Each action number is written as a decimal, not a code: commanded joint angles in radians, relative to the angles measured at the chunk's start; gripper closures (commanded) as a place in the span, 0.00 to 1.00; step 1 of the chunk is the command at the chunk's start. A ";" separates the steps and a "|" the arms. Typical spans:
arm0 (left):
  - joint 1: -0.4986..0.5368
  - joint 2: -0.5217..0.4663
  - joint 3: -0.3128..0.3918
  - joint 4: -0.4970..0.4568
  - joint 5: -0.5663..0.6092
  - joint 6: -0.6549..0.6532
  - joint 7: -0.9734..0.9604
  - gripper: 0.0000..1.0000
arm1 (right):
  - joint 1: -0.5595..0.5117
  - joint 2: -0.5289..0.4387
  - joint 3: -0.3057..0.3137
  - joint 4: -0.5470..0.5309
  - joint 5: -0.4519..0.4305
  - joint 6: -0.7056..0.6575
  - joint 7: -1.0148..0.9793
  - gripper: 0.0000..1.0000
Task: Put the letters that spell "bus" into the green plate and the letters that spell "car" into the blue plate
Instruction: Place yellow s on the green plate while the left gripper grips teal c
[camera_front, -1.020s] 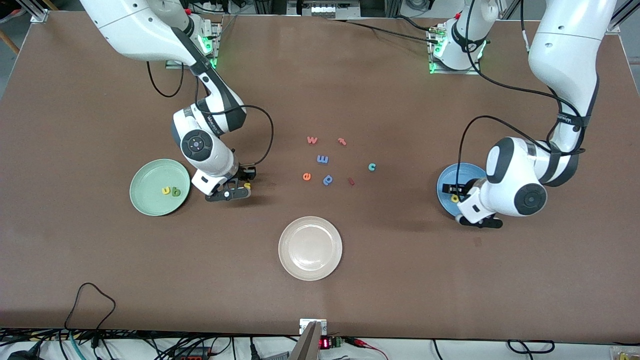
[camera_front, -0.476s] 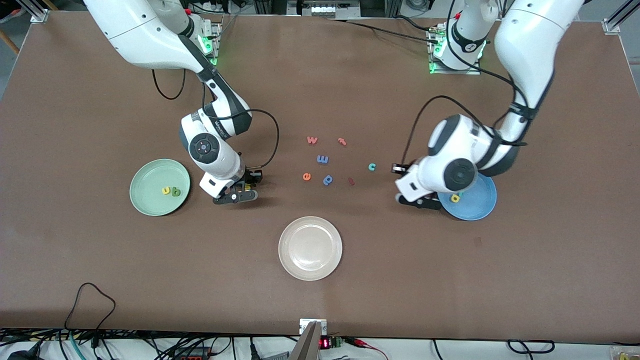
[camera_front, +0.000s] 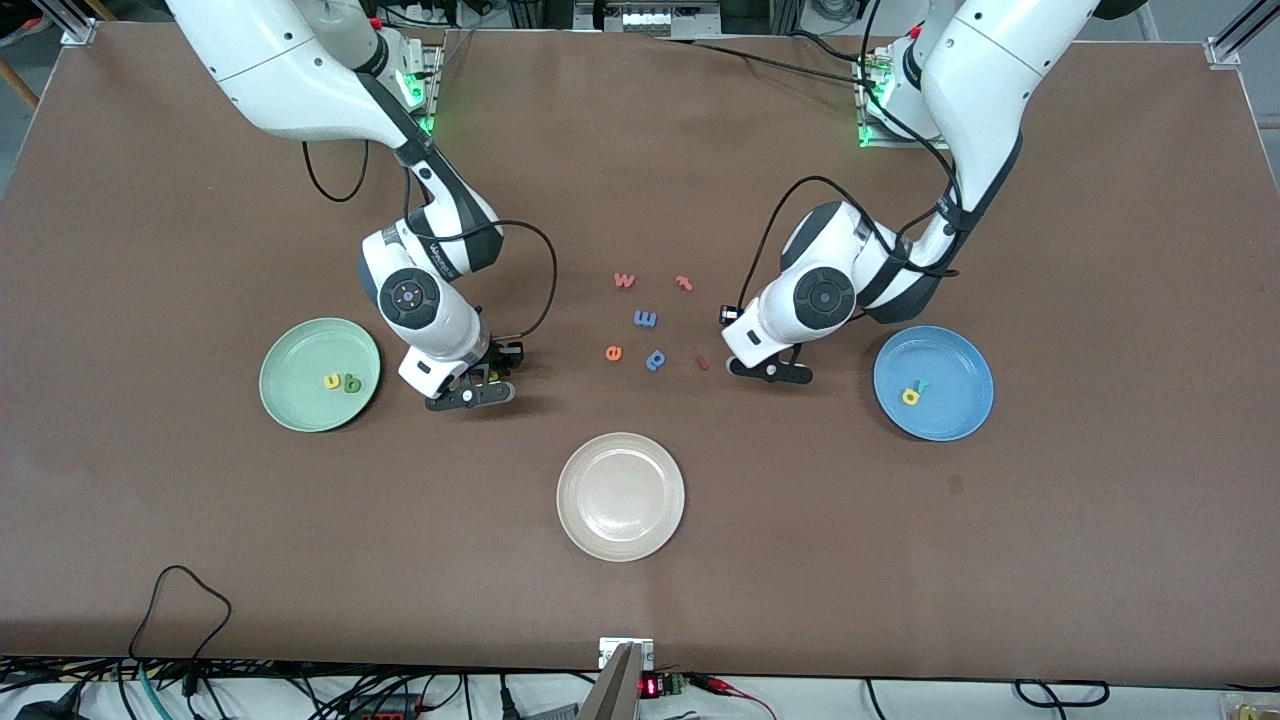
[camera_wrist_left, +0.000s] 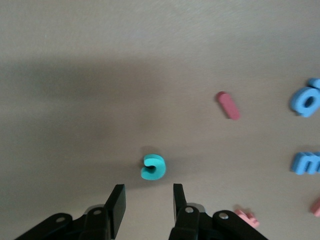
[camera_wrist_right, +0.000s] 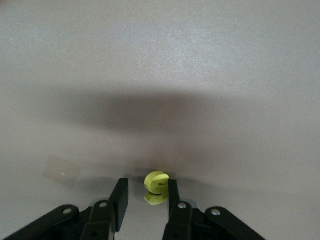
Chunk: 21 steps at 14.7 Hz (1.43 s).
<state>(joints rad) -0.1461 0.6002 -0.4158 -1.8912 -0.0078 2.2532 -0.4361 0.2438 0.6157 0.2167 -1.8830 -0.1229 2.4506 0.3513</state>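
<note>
The green plate (camera_front: 300, 400) holds a yellow "u" (camera_front: 331, 380) and a dark green "b" (camera_front: 351, 383). Beside it, my right gripper (camera_front: 488, 376) stands low on the table, open. In the right wrist view the yellow "s" (camera_wrist_right: 156, 182) lies between its fingers (camera_wrist_right: 172, 196), touching one and apart from the other. The blue plate (camera_front: 950, 415) holds a yellow "a" (camera_front: 910, 396) and a teal "r" (camera_front: 922, 385). My left gripper (camera_front: 762, 362) hovers open near the loose letters. The teal "c" (camera_wrist_left: 152, 167) lies just ahead of its fingertips (camera_wrist_left: 116, 202); the hand hides it in the front view.
Loose letters lie mid-table: pink "w" (camera_front: 624, 280), a pink letter (camera_front: 684, 283), blue "m" (camera_front: 645, 319), orange "e" (camera_front: 613, 352), blue "p" (camera_front: 656, 359), a red bar (camera_front: 702, 362). A beige-white plate (camera_front: 620, 540) sits nearer the front camera.
My left arm has swung from over the blue plate to the teal "c", its fingers narrowing on the way. The right gripper shifted slightly, and the "s" now sits between its fingers.
</note>
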 joint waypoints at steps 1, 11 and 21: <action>0.000 -0.016 -0.005 -0.049 0.011 0.061 -0.042 0.54 | 0.011 0.018 -0.008 0.013 -0.017 0.004 0.003 0.61; -0.035 0.027 0.012 -0.049 0.022 0.124 -0.072 0.53 | 0.002 0.021 -0.025 0.015 -0.041 0.002 0.000 1.00; -0.052 0.038 0.012 -0.043 0.166 0.134 -0.205 0.58 | -0.211 -0.152 -0.059 0.004 -0.044 -0.286 -0.156 1.00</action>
<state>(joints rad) -0.1927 0.6286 -0.4150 -1.9392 0.1281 2.3692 -0.6233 0.1216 0.5216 0.1426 -1.8499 -0.1563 2.2493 0.2570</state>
